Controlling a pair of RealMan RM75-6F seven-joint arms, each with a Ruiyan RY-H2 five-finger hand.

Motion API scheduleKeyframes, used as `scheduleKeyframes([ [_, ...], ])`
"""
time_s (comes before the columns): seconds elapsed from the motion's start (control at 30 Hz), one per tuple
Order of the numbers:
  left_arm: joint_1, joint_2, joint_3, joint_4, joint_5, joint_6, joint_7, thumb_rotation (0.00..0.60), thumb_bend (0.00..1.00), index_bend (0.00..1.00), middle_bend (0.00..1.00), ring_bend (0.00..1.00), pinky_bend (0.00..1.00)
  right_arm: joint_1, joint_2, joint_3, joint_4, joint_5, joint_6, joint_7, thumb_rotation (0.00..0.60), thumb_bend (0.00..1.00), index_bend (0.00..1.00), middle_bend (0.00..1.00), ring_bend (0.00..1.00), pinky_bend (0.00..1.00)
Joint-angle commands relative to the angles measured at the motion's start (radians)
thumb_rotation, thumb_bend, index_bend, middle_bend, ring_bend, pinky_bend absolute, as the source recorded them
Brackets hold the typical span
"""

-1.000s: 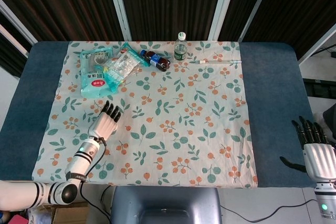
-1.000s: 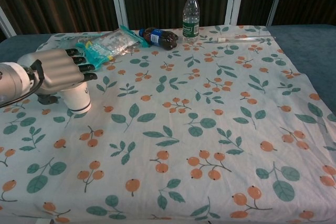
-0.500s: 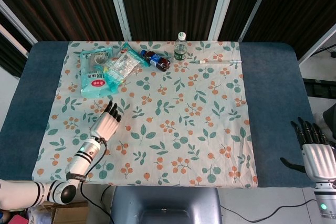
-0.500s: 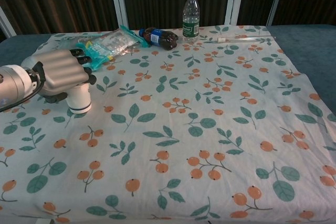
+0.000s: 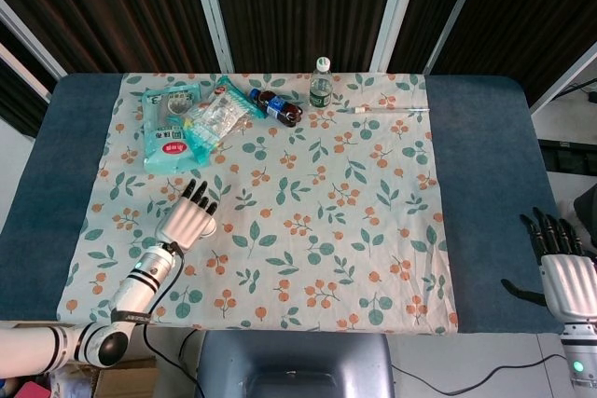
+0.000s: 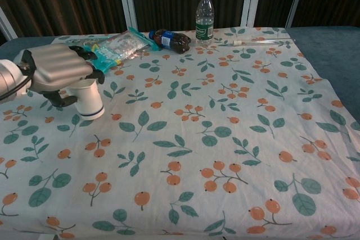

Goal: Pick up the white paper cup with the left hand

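The white paper cup stands at the left of the floral tablecloth, upright with its dark-banded base low and close to the cloth. My left hand covers it from above and grips its upper part, fingers curled around it. In the head view the left hand hides nearly all of the cup. My right hand hangs off the table's right edge, fingers apart and holding nothing.
Teal snack packets lie just behind the cup. A dark cola bottle lies on its side at the back. An upright water bottle and a thin clear tube sit beside it.
My left hand has closed around the cup, risen a little, and shifted it slightly right with a tilt. The right hand has barely moved.
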Motion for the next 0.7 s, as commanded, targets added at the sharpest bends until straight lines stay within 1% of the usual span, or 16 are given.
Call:
scheduleKeyframes([
  [0.03,0.065,0.069,-0.073,-0.065,0.073,-0.053,-0.343,0.6,0.46,0.24,0.3,0.05,0.13,0.001,0.0,0.0,-0.001,0.001,-0.002,-0.001,0.559,0.01,0.0,0.0,0.0,0.0],
  [0.1,0.069,0.071,-0.078,-0.066,0.076,-0.057,-0.367,0.6,0.46,0.24,0.3,0.05,0.13,0.001,0.0,0.0,-0.002,0.0,-0.002,-0.001,0.558,0.01,0.0,0.0,0.0,0.0],
  [0.17,0.079,0.074,-0.09,-0.07,0.076,-0.068,-0.427,0.6,0.46,0.24,0.3,0.05,0.14,0.002,0.0,0.0,-0.003,0.0,-0.003,-0.001,0.558,0.01,0.0,0.0,0.0,0.0],
  [0.23,0.105,0.076,-0.12,-0.069,0.06,-0.111,-0.585,0.6,0.46,0.24,0.3,0.05,0.14,0.005,0.0,-0.001,-0.007,-0.004,-0.006,-0.003,0.559,0.01,0.0,0.0,0.0,0.0],
  [0.27,0.135,0.067,-0.141,-0.033,0.051,-0.162,-0.746,0.6,0.45,0.24,0.3,0.05,0.14,0.008,0.0,-0.002,-0.013,-0.008,-0.01,-0.008,0.56,0.01,0.0,0.0,0.0,0.0],
  [0.3,0.15,0.05,-0.153,0.007,0.064,-0.193,-0.839,0.6,0.45,0.24,0.3,0.05,0.14,0.01,0.001,-0.002,-0.017,-0.008,-0.012,-0.012,0.56,0.01,0.0,0.0,0.0,0.0],
  [0.33,0.164,0.033,-0.158,0.054,0.1,-0.221,-0.927,0.6,0.45,0.24,0.3,0.04,0.14,0.01,0.003,-0.002,-0.02,-0.006,-0.014,-0.016,0.559,0.01,0.0,0.0,0.0,0.0],
  [0.4,0.181,0.008,-0.16,0.117,0.153,-0.248,-1.032,0.6,0.45,0.23,0.29,0.03,0.13,0.011,0.003,0.001,-0.022,-0.004,-0.011,-0.023,0.56,0.01,0.0,0.0,0.0,0.0],
  [0.57,0.207,-0.048,-0.151,0.258,0.273,-0.28,-1.22,0.6,0.45,0.2,0.23,0.0,0.11,0.012,0.003,0.003,-0.023,-0.002,-0.009,-0.029,0.559,0.01,0.0,0.0,0.0,0.0],
  [0.63,0.211,-0.057,-0.149,0.287,0.306,-0.28,-1.263,0.6,0.45,0.16,0.21,0.0,0.1,0.012,0.004,0.004,-0.023,0.0,-0.011,-0.03,0.56,0.01,0.0,0.0,0.0,0.0],
  [0.7,0.21,-0.059,-0.143,0.309,0.336,-0.289,-1.295,0.6,0.44,0.09,0.16,0.0,0.1,0.014,0.003,0.004,-0.023,0.003,-0.014,-0.028,0.56,0.01,0.0,0.0,0.0,0.0],
])
